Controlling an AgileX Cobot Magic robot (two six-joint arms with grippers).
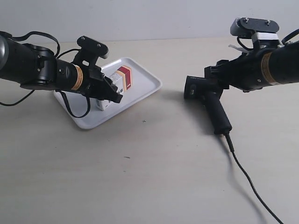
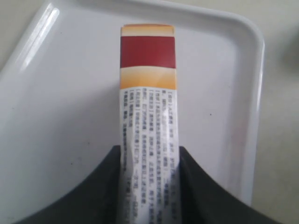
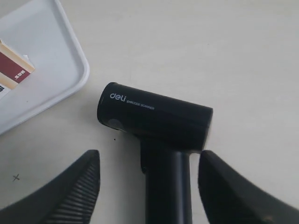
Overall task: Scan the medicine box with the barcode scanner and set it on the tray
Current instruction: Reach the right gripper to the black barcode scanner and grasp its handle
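Observation:
The medicine box (image 2: 148, 112), white with a red and tan end, is over the white tray (image 2: 51, 102). My left gripper (image 2: 149, 161) is shut on it, both fingers pressed to its sides. In the exterior view the box (image 1: 121, 80) stands on edge on the tray (image 1: 142, 91), held by the arm at that view's left. The black barcode scanner (image 3: 156, 116) lies flat on the table. My right gripper (image 3: 149, 165) is open, its fingers apart on either side of the scanner's handle without touching it. The scanner (image 1: 208, 100) lies below that arm.
The scanner's thin black cable (image 1: 252, 184) trails across the tabletop toward the exterior view's lower right corner. The tray's corner (image 3: 74, 70) lies close to the scanner's head. A pale wall stands behind the table.

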